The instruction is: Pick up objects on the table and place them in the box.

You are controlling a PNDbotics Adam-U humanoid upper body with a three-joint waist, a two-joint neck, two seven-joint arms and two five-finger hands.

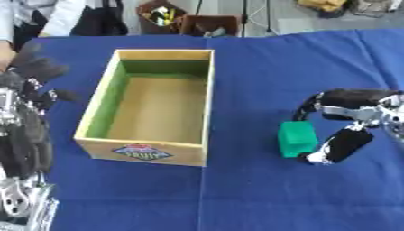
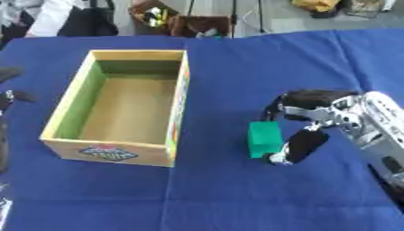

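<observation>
The right hand (image 1: pixel 341 128) comes in from the right side over the blue cloth (image 1: pixel 260 194) that covers the table, and its fingers and thumb are curled around a small green block (image 1: pixel 297 139), the fingers (image 1: pixel 304 108) arching over the block's far side and the thumb (image 1: pixel 341 146) lying along its near right side. The block sits low in that curl, at the hand's left, and it appears to rest on the cloth, though the pictures do not settle whether it is touching the cloth or just lifted off it. Further to the left of this hand, well apart from the block, stands the wooden box (image 1: pixel 207 113), open at the top, with a green inner wall on its left side, a bare tan floor, and a coloured label on the near outer wall (the lettering is too blurred to read). The box holds nothing that can be seen. The left hand (image 1: pixel 28 90) shows at the left edge of the left eye view, raised beside the box's left wall and not touching it, with dark fingers pointing to the right and spread apart, holding nothing; in the right eye view only a sliver of it appears at the edge. Beyond the far edge of the table, past both hands, there are brown boxes (image 1: pixel 189 20) on the floor with small mixed things inside.
</observation>
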